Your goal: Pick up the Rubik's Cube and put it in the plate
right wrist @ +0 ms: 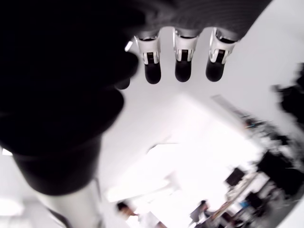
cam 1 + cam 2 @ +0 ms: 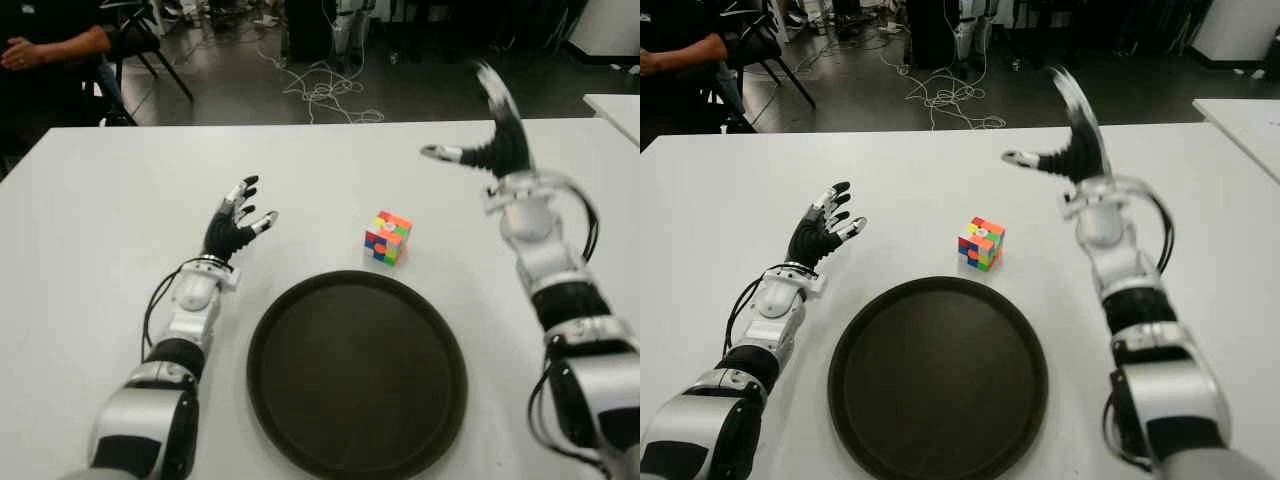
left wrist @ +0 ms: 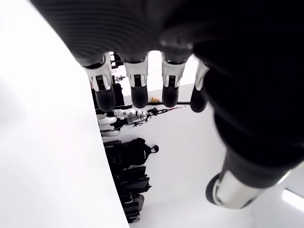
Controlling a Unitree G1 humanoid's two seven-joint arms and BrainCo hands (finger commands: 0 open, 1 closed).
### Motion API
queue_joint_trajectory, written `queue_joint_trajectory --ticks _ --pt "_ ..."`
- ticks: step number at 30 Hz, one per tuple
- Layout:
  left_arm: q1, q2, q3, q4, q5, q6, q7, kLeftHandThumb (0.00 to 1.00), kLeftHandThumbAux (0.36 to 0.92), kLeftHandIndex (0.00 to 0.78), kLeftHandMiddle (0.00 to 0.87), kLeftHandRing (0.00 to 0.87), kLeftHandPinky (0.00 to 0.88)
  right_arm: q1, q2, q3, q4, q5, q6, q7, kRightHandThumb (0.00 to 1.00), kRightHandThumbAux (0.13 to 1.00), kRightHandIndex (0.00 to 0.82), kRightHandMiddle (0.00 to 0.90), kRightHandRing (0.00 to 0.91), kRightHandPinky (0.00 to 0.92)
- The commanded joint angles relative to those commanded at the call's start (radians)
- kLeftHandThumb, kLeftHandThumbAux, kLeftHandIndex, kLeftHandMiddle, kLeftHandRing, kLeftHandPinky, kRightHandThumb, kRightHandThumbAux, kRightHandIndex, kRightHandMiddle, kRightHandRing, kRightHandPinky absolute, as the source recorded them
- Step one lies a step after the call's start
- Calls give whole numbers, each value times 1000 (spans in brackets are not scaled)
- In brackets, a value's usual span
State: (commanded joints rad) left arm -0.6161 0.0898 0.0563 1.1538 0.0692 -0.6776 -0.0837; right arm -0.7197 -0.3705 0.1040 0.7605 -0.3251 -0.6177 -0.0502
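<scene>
The Rubik's Cube (image 2: 388, 237) stands on the white table (image 2: 100, 220), just beyond the far rim of the dark round plate (image 2: 356, 374). My right hand (image 2: 480, 130) is raised above the table to the right of the cube and farther back, fingers spread, thumb pointing left, holding nothing. Its wrist view shows straight fingers (image 1: 181, 64) with nothing between them. My left hand (image 2: 238, 218) shows to the left of the cube, near the plate's far-left rim, fingers extended and empty. The plate holds nothing.
A person's arm (image 2: 55, 45) shows at the far left beyond the table, beside a black chair (image 2: 140, 40). Cables (image 2: 320, 90) lie on the floor behind the table. A second white table's corner (image 2: 615, 105) shows at the right.
</scene>
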Motion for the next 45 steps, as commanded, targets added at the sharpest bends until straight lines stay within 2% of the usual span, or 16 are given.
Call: queue_joint_trajectory --ticks 3,9,15,17,20,23,29,36,45 --pt "1 0 -1 -2 -2 0 -2 0 755 0 0 0 0 0 -13 10 -8 -6 5 26 0 798 0 14 4 5" --pt "2 -6 8 -5 -21 -7 -19 0 762 0 0 0 0 -5 -100 99 -57 -110 72 159 0 758 0 16 2 0" --pt "5 -9 12 -5 -30 -10 -25 0 782 0 0 0 0 -3 -133 132 -102 -142 120 230 0 707 8 26 12 0" --pt "5 -9 14 -3 -35 -15 -33 0 791 0 0 0 0 -3 -157 151 -132 -152 148 299 0 694 12 30 16 2" --pt "5 -7 12 -2 -35 -21 -37 0 804 0 0 0 0 -2 -173 165 -163 -156 179 356 0 680 18 39 24 10" --pt "6 -2 4 0 -21 -28 -31 0 802 0 0 0 0 -12 -195 191 -183 -170 213 439 0 705 28 55 40 28" --pt "5 0 2 2 -19 -32 -33 0 791 0 0 0 0 -14 -203 201 -202 -171 234 489 0 751 38 70 55 43" --pt "4 -2 5 1 -24 -38 -35 0 806 0 0 0 0 -7 -202 198 -219 -156 249 521 0 792 41 70 51 36" --pt "3 -6 10 3 -28 -28 -22 0 800 0 0 0 0 -12 -186 204 -182 -127 220 558 0 840 41 65 42 39"
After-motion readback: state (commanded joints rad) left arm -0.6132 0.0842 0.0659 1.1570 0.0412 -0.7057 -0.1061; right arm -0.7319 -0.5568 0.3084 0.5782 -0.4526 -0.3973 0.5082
